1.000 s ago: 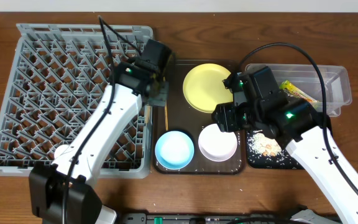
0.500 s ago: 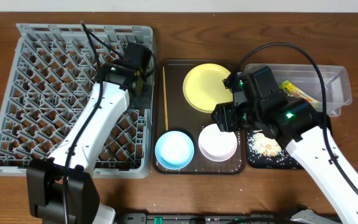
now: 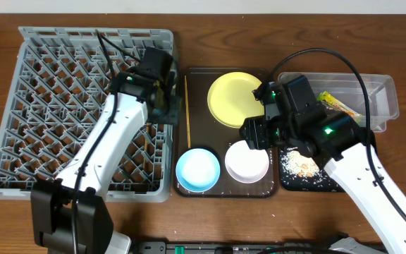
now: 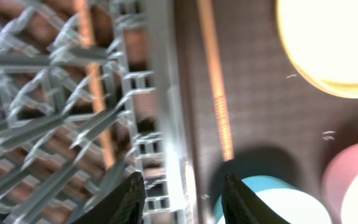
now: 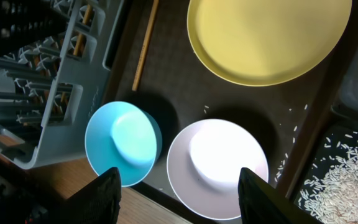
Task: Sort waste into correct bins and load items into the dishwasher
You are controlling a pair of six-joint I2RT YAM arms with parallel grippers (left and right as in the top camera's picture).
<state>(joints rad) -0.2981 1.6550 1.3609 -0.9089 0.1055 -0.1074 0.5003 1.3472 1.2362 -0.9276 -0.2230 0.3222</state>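
A: What is sitting farthest left?

B: The grey dish rack [image 3: 48, 106] is taking up that side of the table. The left gripper [image 4: 182, 200] is hovering over the rack's right wall with its jaws spread and gripping nothing. In its own camera the wall is running between the two fingers.

A: Is the overhead view showing that?

B: No, the arm is covering it there. The left wrist view is also showing one chopstick [image 4: 95, 81] lying inside the lattice. The second chopstick [image 3: 187, 106] is lying on the brown tray [image 3: 197, 92], just beside the rack.

A: And the dishes?

B: The yellow plate [image 3: 235, 99], blue bowl [image 3: 198, 169] and white bowl [image 3: 247, 161] are all sitting on that tray. The right gripper [image 5: 182, 199] is hanging above the white bowl, fingers wide apart and empty. Only the right wrist view is making that plain.

A: The waste?

B: Crumbs [image 3: 300, 166] are lying in the black tray [image 3: 285, 182], and the wrapper [image 3: 335, 104] is lying in the clear container [image 3: 383, 99].

A: Is anything changing from half a second ago?

B: The left gripper is opening and dipping slightly over the rack's right wall. The right arm is staying put.
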